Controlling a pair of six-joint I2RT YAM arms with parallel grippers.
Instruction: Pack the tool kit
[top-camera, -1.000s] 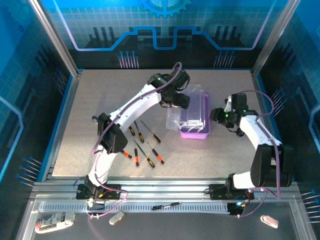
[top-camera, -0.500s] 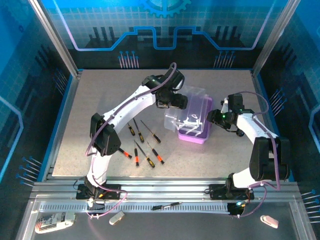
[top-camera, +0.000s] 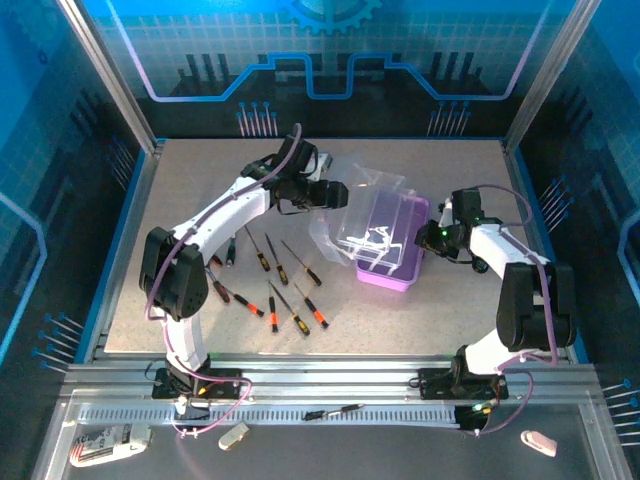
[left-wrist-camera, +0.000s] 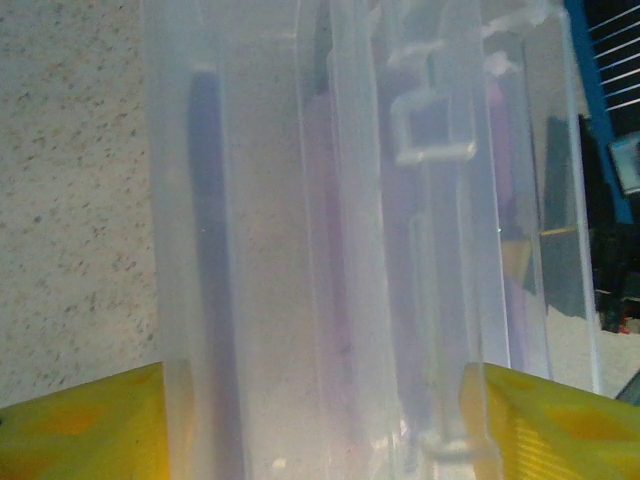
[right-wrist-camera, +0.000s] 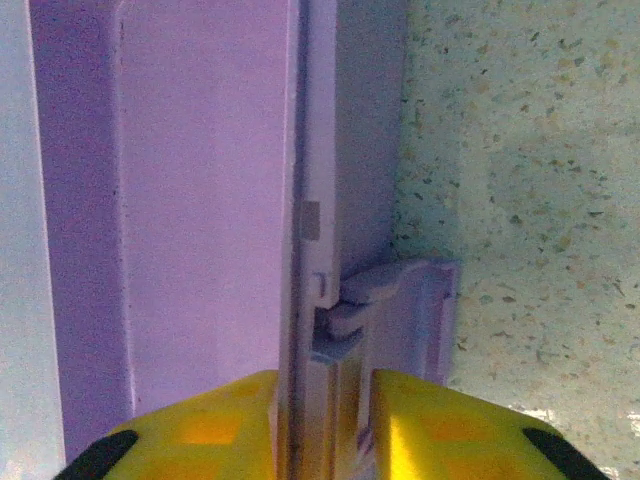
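At the counter's (top-camera: 450, 170) right-centre, the tool kit (top-camera: 390, 245), opened: purple base (top-camera: 398, 268) flat on the surface, clear lid (top-camera: 368, 212) up and tilted leftward. Reaches in with the left arm, elbow bent sharply, forearm stretched up and rightward to the lid's left edge. Grips the lid across its width with the left end effector (top-camera: 340, 196), spread wide, a yellow pad (left-wrist-camera: 80, 425) on either side. Folds the right arm back over its own mount, wrist lowered to the purple base's right side. Pinches the thin purple wall beside a latch (right-wrist-camera: 395, 310) with the right end effector (right-wrist-camera: 325, 430), narrowed. Left of the tool kit, loose screwdrivers (top-camera: 316, 312) scattered on the counter, perhaps eight, too small to count surely.
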